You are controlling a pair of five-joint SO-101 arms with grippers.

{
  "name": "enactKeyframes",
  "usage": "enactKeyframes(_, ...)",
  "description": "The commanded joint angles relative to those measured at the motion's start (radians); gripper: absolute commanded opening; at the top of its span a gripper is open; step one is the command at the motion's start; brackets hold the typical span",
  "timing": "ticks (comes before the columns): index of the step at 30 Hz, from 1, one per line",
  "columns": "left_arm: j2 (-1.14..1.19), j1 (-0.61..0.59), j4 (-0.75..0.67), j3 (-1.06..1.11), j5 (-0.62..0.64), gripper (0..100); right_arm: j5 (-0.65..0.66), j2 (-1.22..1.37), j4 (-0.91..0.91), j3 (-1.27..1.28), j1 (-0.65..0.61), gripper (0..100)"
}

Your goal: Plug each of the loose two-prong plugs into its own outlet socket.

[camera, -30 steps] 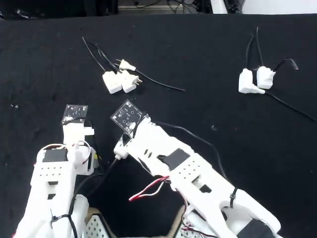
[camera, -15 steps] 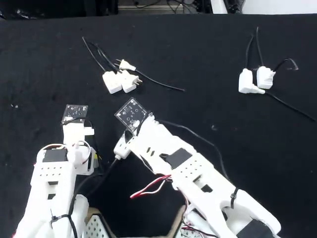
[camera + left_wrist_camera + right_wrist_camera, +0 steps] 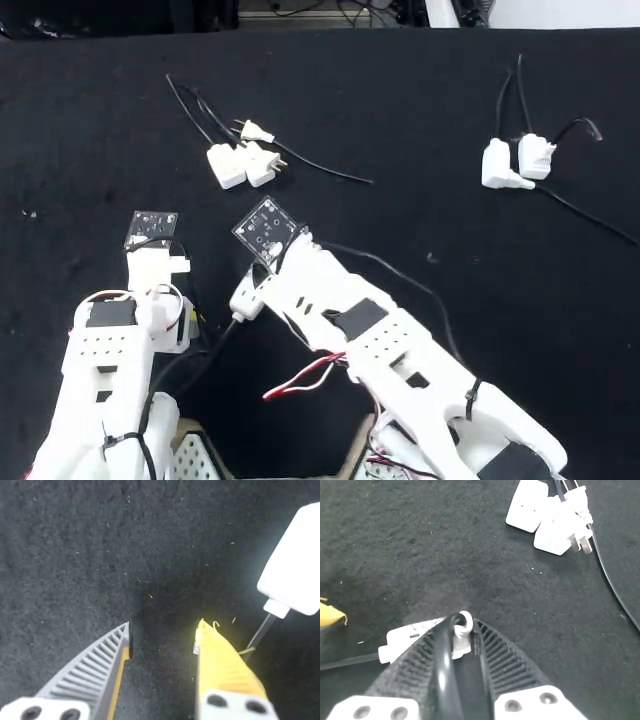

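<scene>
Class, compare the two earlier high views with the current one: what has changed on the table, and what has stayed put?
The right arm crept slightly forward, towards the plug cluster, in the first half second, then stopped. The right gripper stays shut on a white plug and its black cord. Nothing was taken or let go. The left arm, the left gripper with its fingers open, and the far cluster stayed put.

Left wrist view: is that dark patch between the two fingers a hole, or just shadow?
Left wrist view: likely shadow under the left hand; the cloth has specks running through it. High view: the far plugs glare white, little surface detail. Right wrist view: the right hand holds a plug, bright too.
</scene>
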Motion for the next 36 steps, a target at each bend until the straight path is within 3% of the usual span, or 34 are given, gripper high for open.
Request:
enactKeyframes(1,-0.015,-0.005,-0.005,-0.010,0.003,22,0.005,0.025,-0.029,-0.021,0.009,1.0)
enactKeyframes(36,-0.015,-0.005,-0.005,-0.010,0.002,22,-0.046,0.077,-0.040,-0.028,-0.046,1.0)
